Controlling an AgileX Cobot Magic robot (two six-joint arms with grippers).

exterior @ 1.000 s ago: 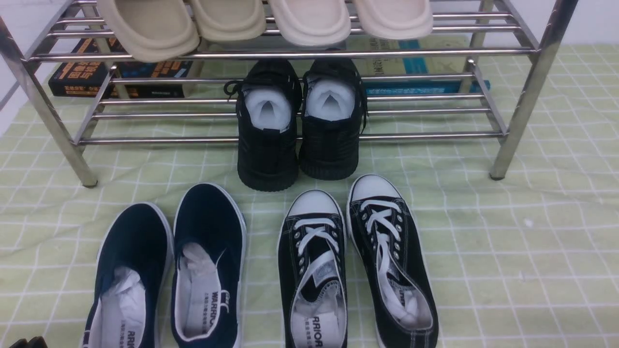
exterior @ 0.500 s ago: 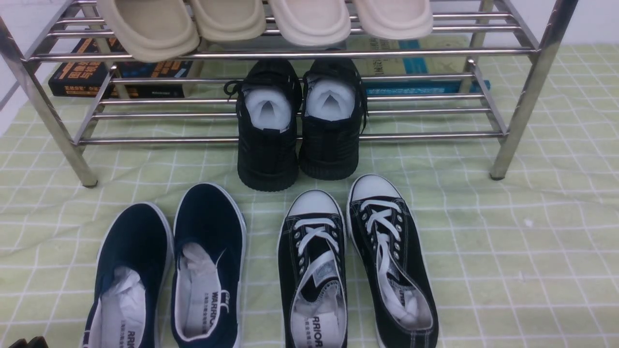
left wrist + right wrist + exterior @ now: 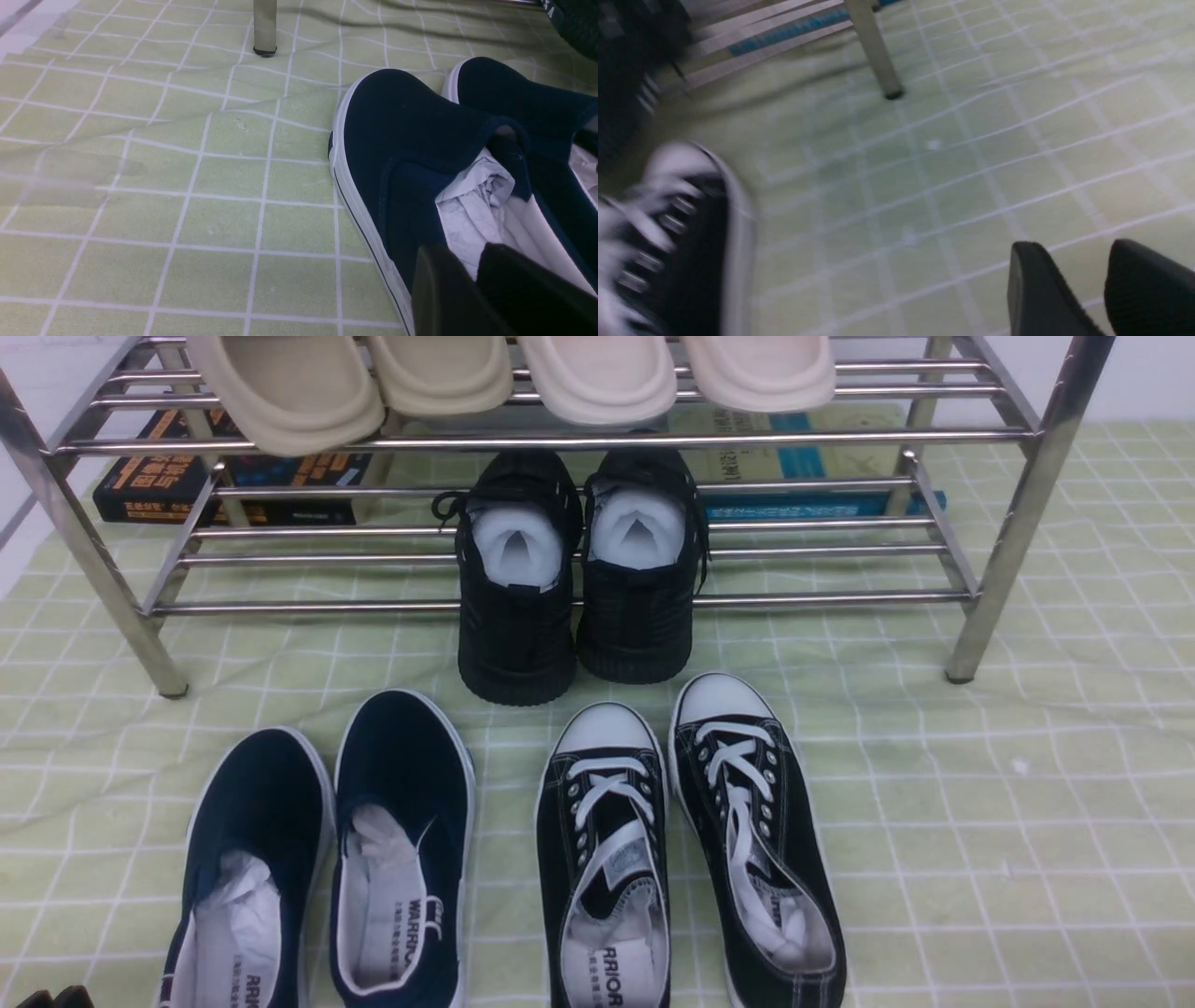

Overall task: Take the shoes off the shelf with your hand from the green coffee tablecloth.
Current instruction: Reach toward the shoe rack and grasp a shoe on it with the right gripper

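Evidently the reach is just starting: the shoes (image 3: pixel 518 616) sit on the shelf's (image 3: pixel 840 599) lower rails, heels overhanging. The right hand (image 3: pixel 1073 249) is slightly parted, empty; the left hand is partly open, empty too. Next comes gripping a heel.

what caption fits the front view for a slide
Black knit sneakers on the lower tier of the steel shelf; navy slip-ons and canvas sneakers on the green tablecloth in front
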